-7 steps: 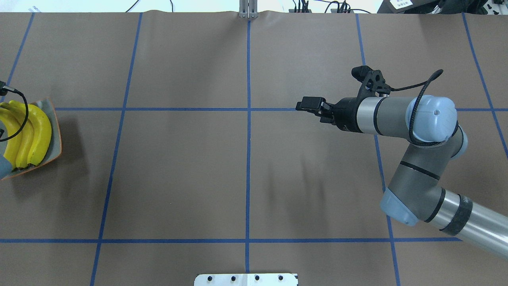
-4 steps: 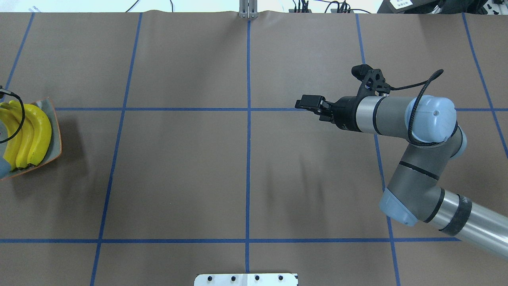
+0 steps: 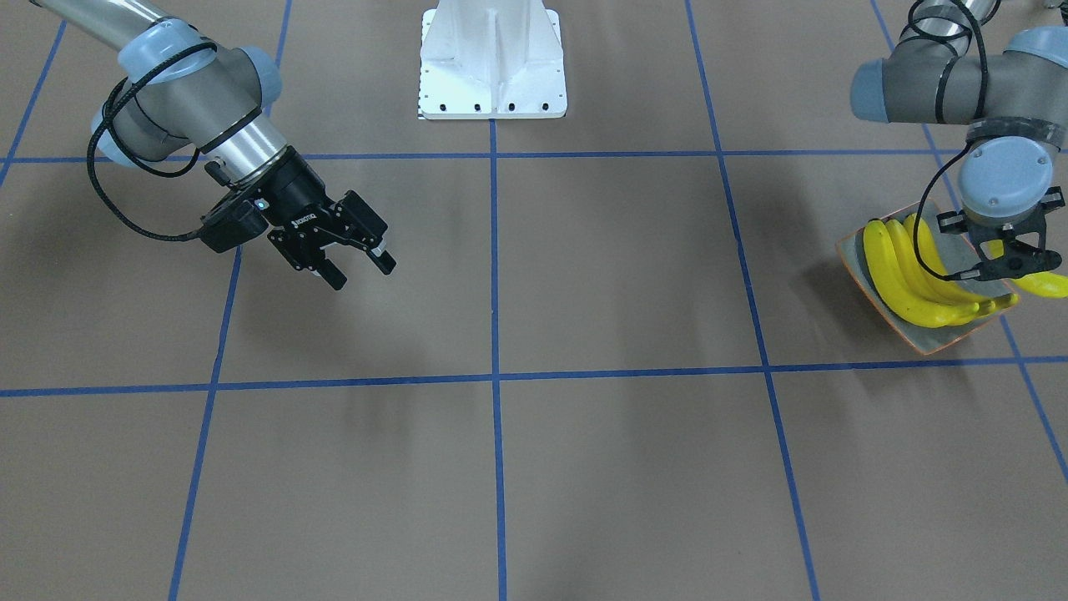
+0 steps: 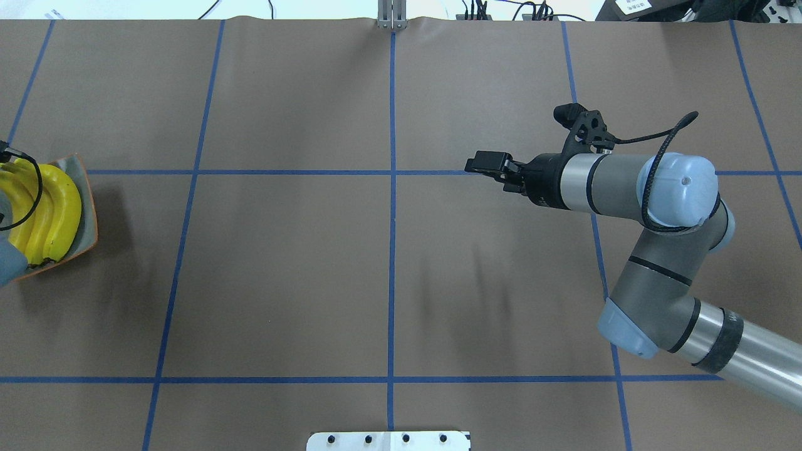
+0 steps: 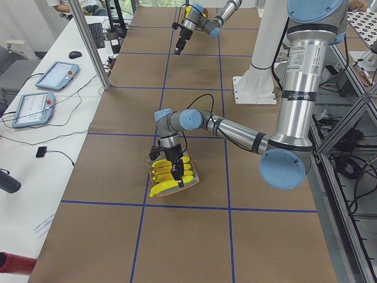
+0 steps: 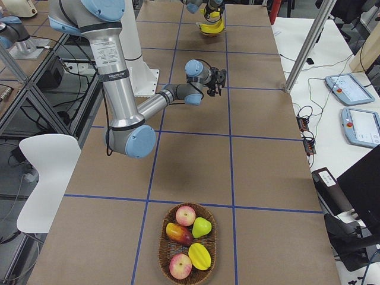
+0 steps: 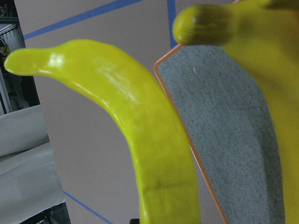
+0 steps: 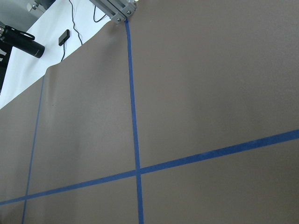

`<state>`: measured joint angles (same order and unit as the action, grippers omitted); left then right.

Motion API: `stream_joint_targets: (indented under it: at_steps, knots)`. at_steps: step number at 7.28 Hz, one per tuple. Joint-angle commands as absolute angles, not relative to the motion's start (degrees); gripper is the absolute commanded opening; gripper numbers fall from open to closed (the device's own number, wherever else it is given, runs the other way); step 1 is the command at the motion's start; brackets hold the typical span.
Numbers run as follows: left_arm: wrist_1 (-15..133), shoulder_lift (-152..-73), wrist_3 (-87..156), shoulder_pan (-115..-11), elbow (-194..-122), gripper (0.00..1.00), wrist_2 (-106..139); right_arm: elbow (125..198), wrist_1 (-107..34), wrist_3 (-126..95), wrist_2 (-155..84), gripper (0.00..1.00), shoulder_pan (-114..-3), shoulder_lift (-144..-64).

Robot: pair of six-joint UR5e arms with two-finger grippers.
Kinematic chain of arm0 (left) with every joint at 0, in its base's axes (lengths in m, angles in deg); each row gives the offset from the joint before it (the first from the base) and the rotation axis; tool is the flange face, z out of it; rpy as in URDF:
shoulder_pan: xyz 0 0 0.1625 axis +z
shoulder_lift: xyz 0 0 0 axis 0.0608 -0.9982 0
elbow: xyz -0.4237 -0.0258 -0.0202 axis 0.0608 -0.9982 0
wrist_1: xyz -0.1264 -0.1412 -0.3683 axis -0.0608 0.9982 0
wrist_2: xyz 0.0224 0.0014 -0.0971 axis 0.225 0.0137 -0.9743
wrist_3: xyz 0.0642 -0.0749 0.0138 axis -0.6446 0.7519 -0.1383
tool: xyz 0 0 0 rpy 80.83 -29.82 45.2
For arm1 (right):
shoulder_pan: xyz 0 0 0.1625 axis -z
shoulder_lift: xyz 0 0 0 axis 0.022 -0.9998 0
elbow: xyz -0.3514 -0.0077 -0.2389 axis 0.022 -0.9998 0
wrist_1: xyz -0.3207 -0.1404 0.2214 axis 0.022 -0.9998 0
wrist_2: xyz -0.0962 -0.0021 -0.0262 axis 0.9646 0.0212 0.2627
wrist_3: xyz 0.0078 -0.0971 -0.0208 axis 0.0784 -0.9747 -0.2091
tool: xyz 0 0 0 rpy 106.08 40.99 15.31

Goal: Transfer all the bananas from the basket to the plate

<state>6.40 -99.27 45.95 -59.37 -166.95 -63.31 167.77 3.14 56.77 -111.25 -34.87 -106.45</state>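
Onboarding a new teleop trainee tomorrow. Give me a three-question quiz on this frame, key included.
1. True or false: the black two-finger right gripper is open and empty.
2. How many glossy yellow curved plastic bananas lie side by side on the squarish speckled grey-green glazed plate? A two, B three, C five.
3. Which gripper hangs over that plate?
Key: 1 true; 2 B; 3 left gripper.

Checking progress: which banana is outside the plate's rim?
The banana at the left claw, on the plate's outer side: it juts past the orange rim over the table, while the other three lie side by side in the plate.
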Motion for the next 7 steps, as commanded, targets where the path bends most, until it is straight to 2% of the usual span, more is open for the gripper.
stream_joint_targets:
  at_steps: [1,7]
  knots:
    - [6.41,-100.81,45.89,-59.29,-165.27,0.00,-63.32,167.71,3.14,56.74,-111.22,1.00,-34.69,-106.45]
    - [6.41,-100.82,45.89,-56.22,-165.17,0.00,-63.32,167.62,3.14,56.65,-111.22,1.00,-34.60,-106.36]
